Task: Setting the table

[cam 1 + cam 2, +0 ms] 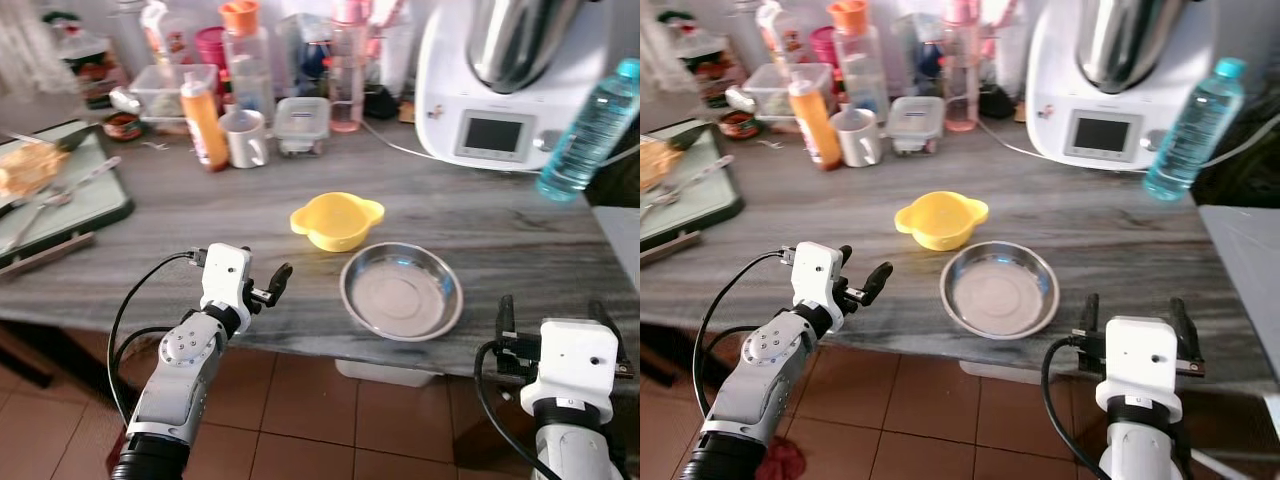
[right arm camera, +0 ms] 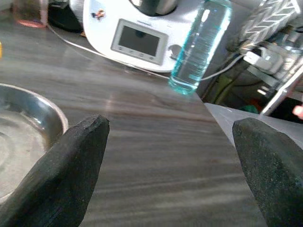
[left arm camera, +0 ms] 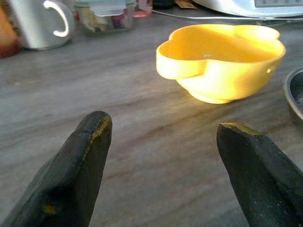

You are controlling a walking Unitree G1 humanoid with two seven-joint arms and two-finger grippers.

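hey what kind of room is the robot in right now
Most likely a home kitchen: a grey stone-look counter holds a white cooking machine with a screen, a yellow plastic bowl, and a round steel dish.

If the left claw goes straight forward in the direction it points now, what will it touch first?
Probably the yellow bowl. The open left claw hovers at the counter's front edge, aimed across bare counter toward it. The bowl sits slightly off the centre line, so a near miss is possible.

Behind your work area: white appliance (image 1: 500, 90), water bottle (image 1: 590, 130) just beside it, 1 mug (image 1: 245, 137), orange bottle (image 1: 204, 122), lidded tub (image 1: 302, 124).
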